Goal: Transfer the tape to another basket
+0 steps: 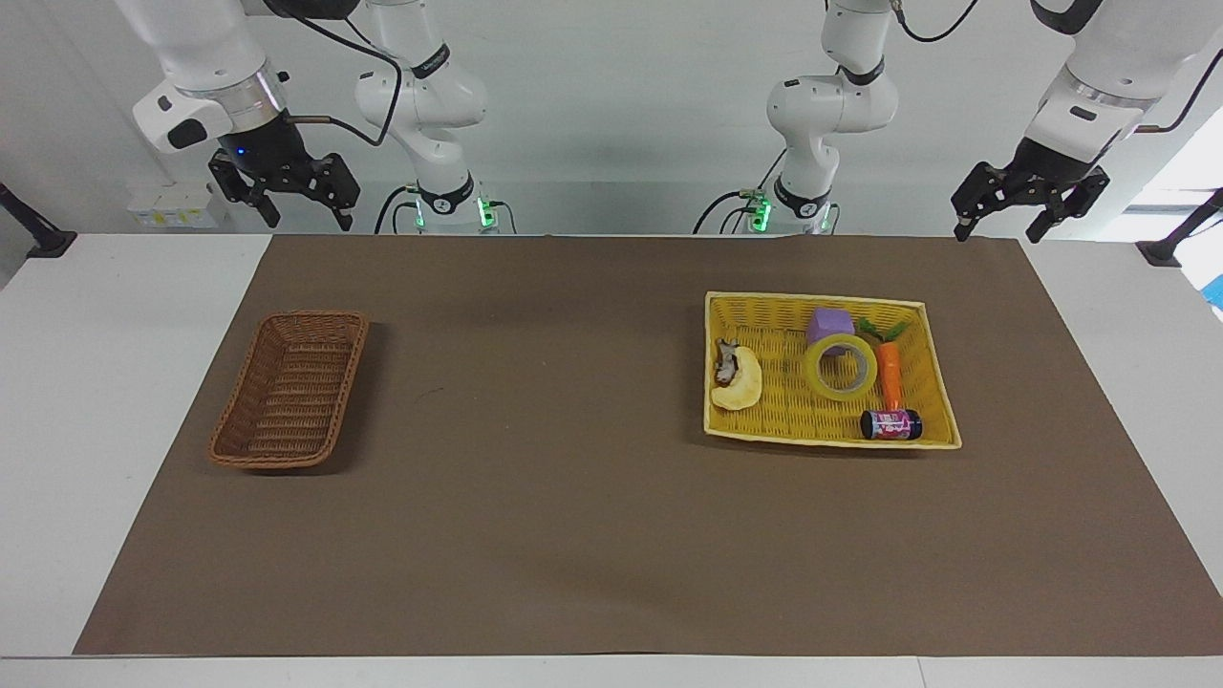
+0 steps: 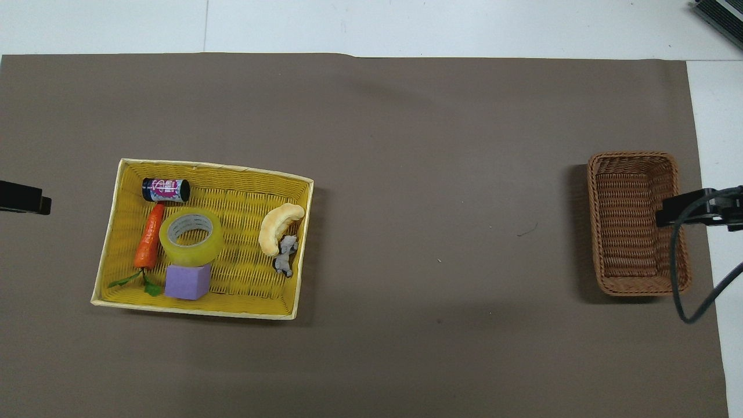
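- From my station I see the left gripper (image 1: 999, 230) raised in the air over the brown mat (image 1: 573, 535), at the left arm's end of the table (image 1: 115, 315). Its two fingers stand apart, and nothing is between them or touching them.
- The right gripper (image 1: 308, 222) hangs in the air over the mat at the right arm's end. Its fingers are spread as well, with nothing held and nothing touched. This arm waits.
- In the overhead view only a dark tip shows at each side edge, so I read both pincers from the facing view.
- The tape (image 1: 840, 367) lies flat in the yellow basket (image 1: 726, 435) toward the left arm's end, its open core facing up. I see no gripper near it.
- Around the tape in that basket: a purple block (image 1: 829, 323) touching it on the side nearer the robots, a carrot (image 1: 890, 374) just beside it toward the left arm's end, and a small dark can (image 1: 890, 424) lying on its side farther from the robots.
- A pale curved piece (image 1: 740, 383) with a small grey figure (image 1: 726, 360) against it lies in the same basket, apart from the tape, toward the right arm's end.
- The brown wicker basket (image 1: 250, 457) sits on the mat toward the right arm's end, well apart from the yellow basket, with nothing in it.
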Available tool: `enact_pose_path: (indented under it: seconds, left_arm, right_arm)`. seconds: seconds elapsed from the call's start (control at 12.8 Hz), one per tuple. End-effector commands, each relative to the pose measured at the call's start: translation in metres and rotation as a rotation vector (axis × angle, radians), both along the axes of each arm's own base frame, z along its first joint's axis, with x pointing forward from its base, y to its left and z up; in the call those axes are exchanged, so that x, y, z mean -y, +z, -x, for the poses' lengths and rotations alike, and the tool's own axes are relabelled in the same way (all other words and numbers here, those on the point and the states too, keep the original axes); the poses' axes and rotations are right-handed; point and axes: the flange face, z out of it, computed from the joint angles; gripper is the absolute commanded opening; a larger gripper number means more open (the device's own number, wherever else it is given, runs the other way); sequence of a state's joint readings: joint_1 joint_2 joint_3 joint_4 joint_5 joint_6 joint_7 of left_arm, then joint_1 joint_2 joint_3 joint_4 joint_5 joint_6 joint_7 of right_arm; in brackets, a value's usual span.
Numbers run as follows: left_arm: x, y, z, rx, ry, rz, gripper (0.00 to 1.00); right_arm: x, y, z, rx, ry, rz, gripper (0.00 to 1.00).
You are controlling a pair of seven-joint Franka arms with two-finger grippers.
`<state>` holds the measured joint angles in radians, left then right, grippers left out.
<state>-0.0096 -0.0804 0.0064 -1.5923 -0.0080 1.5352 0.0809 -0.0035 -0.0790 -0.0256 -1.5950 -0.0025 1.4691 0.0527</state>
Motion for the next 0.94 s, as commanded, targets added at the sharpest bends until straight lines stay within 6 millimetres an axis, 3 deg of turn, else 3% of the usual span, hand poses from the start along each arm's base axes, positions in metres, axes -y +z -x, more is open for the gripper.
enact_pose_path:
  seconds: [0.0, 0.16, 0.47, 0.86]
  left_arm:
    - [0.004, -0.011, -0.003, 0.000, -0.018, -0.013, 1.00]
    - [0.006, -0.017, -0.002, -0.008, -0.018, -0.013, 1.00]
    - [0.016, -0.057, -0.003, -0.040, -0.041, -0.012, 1.00]
    - [0.038, -0.131, -0.016, 0.023, -0.033, -0.007, 1.00]
  right_arm:
    - [0.003, 0.001, 0.007, -0.001, 0.022, -0.025, 1.00]
    - [0.003, 0.001, 0.007, -0.001, 0.022, -0.025, 1.00]
    - [0.003, 0.001, 0.007, 0.001, 0.022, -0.025, 1.00]
    - [0.002, -0.001, 0.008, -0.004, 0.002, -0.024, 1.00]
